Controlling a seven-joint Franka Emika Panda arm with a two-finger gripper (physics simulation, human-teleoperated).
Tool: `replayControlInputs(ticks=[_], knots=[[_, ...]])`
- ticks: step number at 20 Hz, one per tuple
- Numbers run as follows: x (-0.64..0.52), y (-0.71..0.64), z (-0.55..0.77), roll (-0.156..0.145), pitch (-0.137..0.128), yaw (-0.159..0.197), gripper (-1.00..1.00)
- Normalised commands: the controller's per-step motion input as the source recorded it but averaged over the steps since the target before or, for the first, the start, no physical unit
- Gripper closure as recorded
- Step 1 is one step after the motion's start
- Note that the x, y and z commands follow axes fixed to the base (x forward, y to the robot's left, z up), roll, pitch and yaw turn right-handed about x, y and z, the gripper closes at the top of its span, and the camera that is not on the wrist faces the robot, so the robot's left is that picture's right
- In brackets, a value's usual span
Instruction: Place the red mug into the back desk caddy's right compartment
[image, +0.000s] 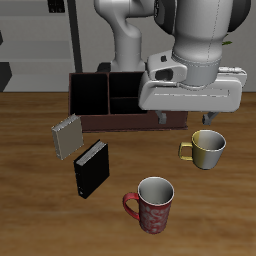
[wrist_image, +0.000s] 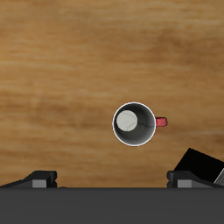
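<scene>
Probably office or study: wooden desk (image: 30, 150), desk caddy (image: 105, 98), black book-like box (image: 90, 168), mugs.

Counted: one red floral mug (image: 155, 205), one cream-gold mug (image: 206, 148), one dark brown caddy (image: 105, 98), two small boxes (image: 90, 168).

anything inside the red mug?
Nothing: the red mug shows only its bare grey-white inside, seen straight down from the wrist. What lies under it is covered by the mug itself.
</scene>
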Motion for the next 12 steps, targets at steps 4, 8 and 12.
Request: replayControlInputs(ticks=[4, 8, 12], knots=[[0.18, -0.09, -0.39, 0.001, -0.019, -0.037, -1.0], [0.17, 0.01, -0.58, 0.02, 0.02, -0.021, -1.0], [0.06, 0.02, -0.34, 0.0, 0.014, -0.032, -1.0]])
